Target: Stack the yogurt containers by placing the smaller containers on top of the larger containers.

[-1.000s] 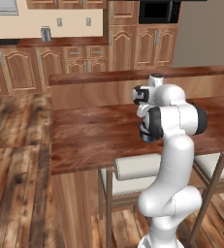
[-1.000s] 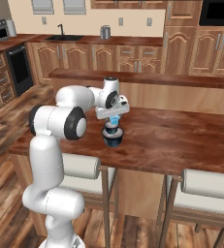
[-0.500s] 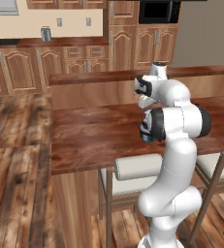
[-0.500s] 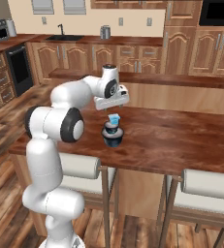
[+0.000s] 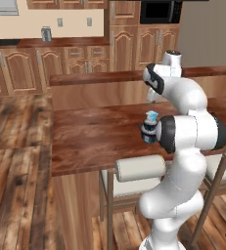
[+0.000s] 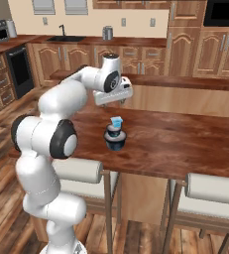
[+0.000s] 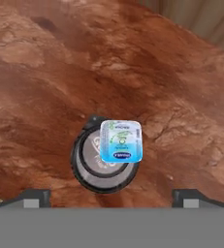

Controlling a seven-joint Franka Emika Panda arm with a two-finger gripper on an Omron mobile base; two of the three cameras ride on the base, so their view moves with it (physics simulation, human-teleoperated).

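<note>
Left base view: the stack of yogurt containers (image 5: 149,128) stands on the wooden counter (image 5: 95,136), just behind the arm's elbow, which hides part of it; the tiny pale-blue cup (image 5: 152,117) sits on top, smallest uppermost as the task requires.

Right base view: the wide dark-blue tub (image 6: 115,142) forms the base, the narrower dark-blue cup (image 6: 115,130) appears to sit on it (small in frame), the pale-blue cup above. The gripper (image 6: 113,97) hangs above the stack, well apart, holding nothing.

Hand view: the camera looks down on the stack; the pale-blue cup rests off-centre on the grey-white top. Fingertips (image 7: 36,197) stand spread wide, released. Stacking looks complete.
</note>
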